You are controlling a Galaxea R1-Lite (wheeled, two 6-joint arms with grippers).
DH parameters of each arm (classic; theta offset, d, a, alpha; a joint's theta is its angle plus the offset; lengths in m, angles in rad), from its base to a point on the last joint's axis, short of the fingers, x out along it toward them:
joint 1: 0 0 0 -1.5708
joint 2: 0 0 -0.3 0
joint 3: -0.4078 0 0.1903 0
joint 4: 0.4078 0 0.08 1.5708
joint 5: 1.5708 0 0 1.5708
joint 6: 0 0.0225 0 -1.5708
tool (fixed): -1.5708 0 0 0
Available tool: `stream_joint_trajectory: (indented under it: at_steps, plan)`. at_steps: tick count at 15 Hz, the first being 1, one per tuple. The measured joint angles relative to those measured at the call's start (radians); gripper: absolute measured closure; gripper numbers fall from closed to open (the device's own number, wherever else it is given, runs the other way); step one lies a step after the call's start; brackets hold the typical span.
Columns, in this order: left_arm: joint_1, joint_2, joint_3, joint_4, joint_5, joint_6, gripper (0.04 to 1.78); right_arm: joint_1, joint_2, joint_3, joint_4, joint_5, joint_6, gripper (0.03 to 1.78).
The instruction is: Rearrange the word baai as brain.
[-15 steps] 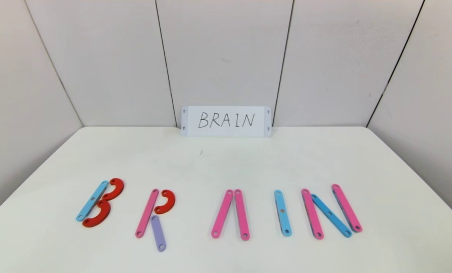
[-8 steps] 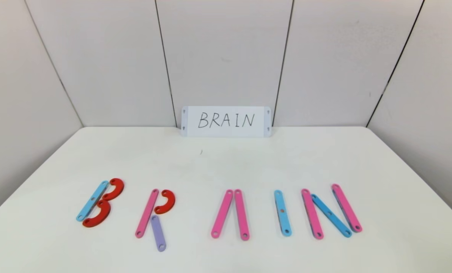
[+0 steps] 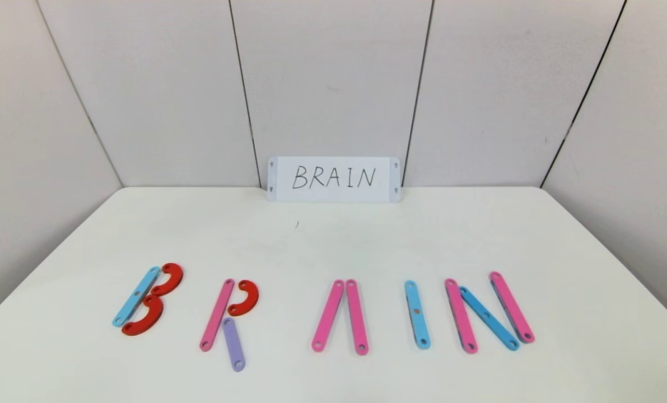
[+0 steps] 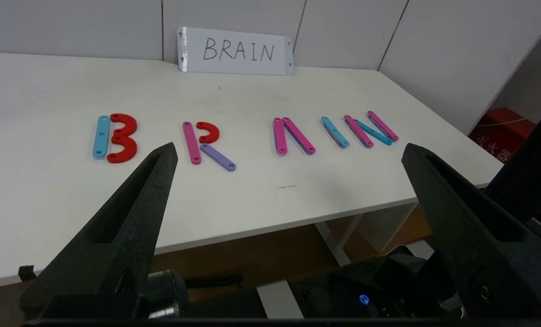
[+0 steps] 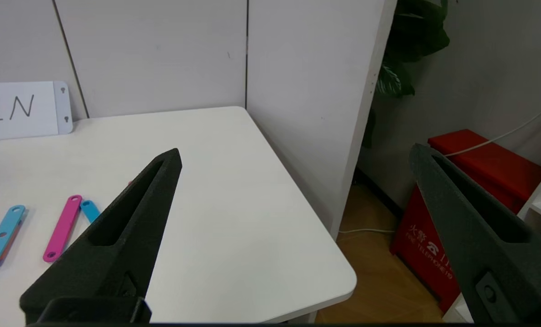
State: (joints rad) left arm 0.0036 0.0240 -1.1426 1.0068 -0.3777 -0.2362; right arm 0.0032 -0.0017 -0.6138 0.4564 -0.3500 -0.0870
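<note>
Five strip-built letters lie in a row on the white table (image 3: 333, 240): a blue-and-red B (image 3: 147, 300), a pink-red-purple R (image 3: 229, 321), a pink A (image 3: 340, 315), a blue I (image 3: 416, 313) and a pink-blue-pink N (image 3: 488, 310). The row also shows in the left wrist view, from the B (image 4: 115, 137) to the N (image 4: 371, 128). My left gripper (image 4: 288, 152) is open and empty, held back off the table's front edge. My right gripper (image 5: 295, 156) is open and empty, off the table's near right corner. Neither gripper shows in the head view.
A white card (image 3: 333, 179) with handwritten BRAIN leans on the back wall. Grey panel walls close in the table at the back and sides. A red box (image 5: 474, 181) stands on the floor to the right of the table.
</note>
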Motion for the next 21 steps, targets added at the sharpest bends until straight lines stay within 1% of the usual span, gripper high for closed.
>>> stream_joint_trajectory:
  at_steps: [2, 4, 6, 8, 9, 10, 11, 12, 13, 15, 16, 17, 18, 19, 21]
  plan:
    - [-0.001, -0.015, 0.046, -0.049, 0.006, 0.006, 0.08, 0.0, 0.0, 0.068, -0.074, 0.015, -0.002, 0.07]
    - [0.0, -0.021, 0.134, -0.145, 0.063, 0.02, 0.08, 0.0, 0.0, 0.193, -0.205, 0.036, -0.014, 0.07]
    - [-0.001, -0.022, 0.26, -0.284, 0.154, 0.074, 0.08, 0.0, 0.0, 0.349, -0.386, 0.053, -0.039, 0.07]
    - [-0.001, -0.022, 0.426, -0.463, 0.233, 0.145, 0.08, -0.001, 0.0, 0.487, -0.572, 0.074, -0.081, 0.07]
    - [-0.001, -0.022, 0.489, -0.535, 0.254, 0.165, 0.08, 0.0, 0.0, 0.538, -0.64, 0.083, -0.095, 0.07]
    - [-0.001, -0.022, 0.553, -0.601, 0.267, 0.176, 0.08, -0.001, 0.0, 0.574, -0.676, 0.087, -0.101, 0.07]
    - [-0.001, -0.022, 0.606, -0.641, 0.274, 0.179, 0.08, 0.0, 0.0, 0.594, -0.667, 0.09, -0.097, 0.07]
    - [-0.001, -0.022, 0.662, -0.675, 0.278, 0.179, 0.08, 0.0, 0.0, 0.605, -0.645, 0.106, -0.094, 0.07]
    - [-0.001, -0.022, 0.704, -0.713, 0.278, 0.18, 0.08, 0.0, 0.0, 0.61, -0.63, 0.135, -0.091, 0.07]
    - [-0.001, -0.022, 0.768, -0.795, 0.271, 0.18, 0.08, -0.001, 0.0, 0.613, -0.603, 0.23, -0.064, 0.07]
    - [-0.001, -0.022, 0.792, -0.815, 0.27, 0.18, 0.08, 0.0, 0.0, 0.614, -0.571, 0.288, -0.05, 0.07]
    - [-0.001, -0.022, 0.812, -0.82, 0.271, 0.179, 0.08, 0.0, 0.0, 0.614, -0.535, 0.33, -0.036, 0.07]
    - [-0.001, -0.022, 0.829, -0.822, 0.271, 0.179, 0.08, 0.0, 0.001, 0.614, -0.497, 0.352, -0.024, 0.07]
    - [-0.001, -0.022, 0.845, -0.822, 0.27, 0.178, 0.08, 0.0, 0.0, 0.613, -0.458, 0.356, -0.005, 0.07]
    - [-0.001, -0.022, 0.877, -0.823, 0.27, 0.181, 0.08, -0.001, 0.0, 0.612, -0.455, 0.356, 0.012, 0.07]
